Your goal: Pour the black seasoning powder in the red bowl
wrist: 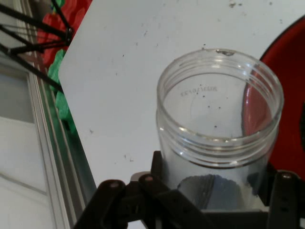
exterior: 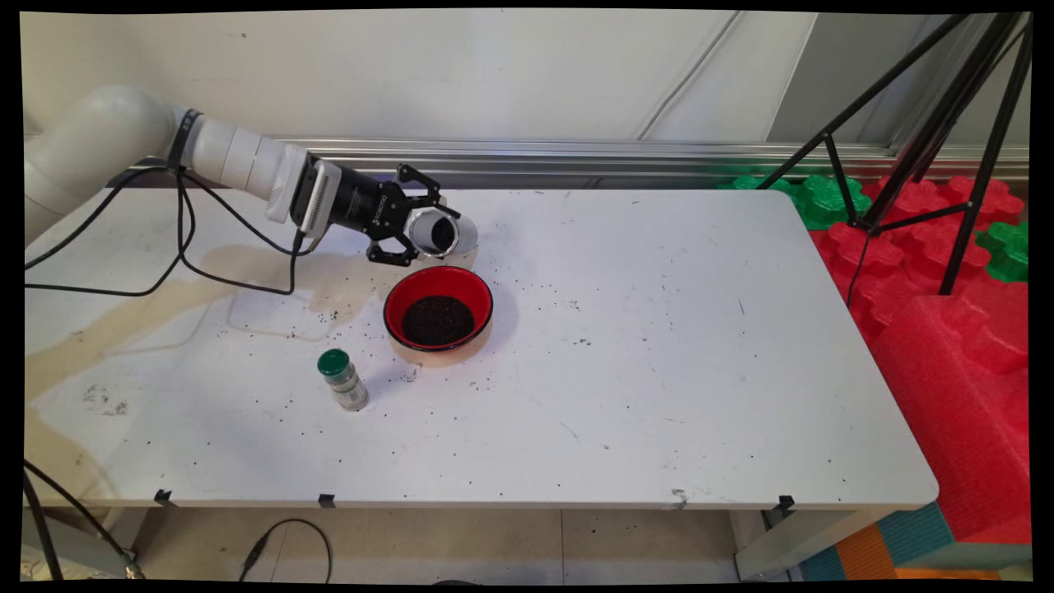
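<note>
hand view: clear jar [wrist: 219, 124], ribbed mouth open, dark grains in the bottom, clamped in the hand [wrist: 209, 200], held behind the red bowl [exterior: 438, 309] of dark grains mid-desk [exterior: 659, 371]; green-capped bottle [exterior: 342, 380] toward the near edge.

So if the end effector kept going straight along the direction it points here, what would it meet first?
Probably nothing soon. The end effector, shut on a clear jar, points right and slightly down, behind the red bowl. Past the jar's mouth lies only bare table; it might graze that, though depth is unclear.
</note>
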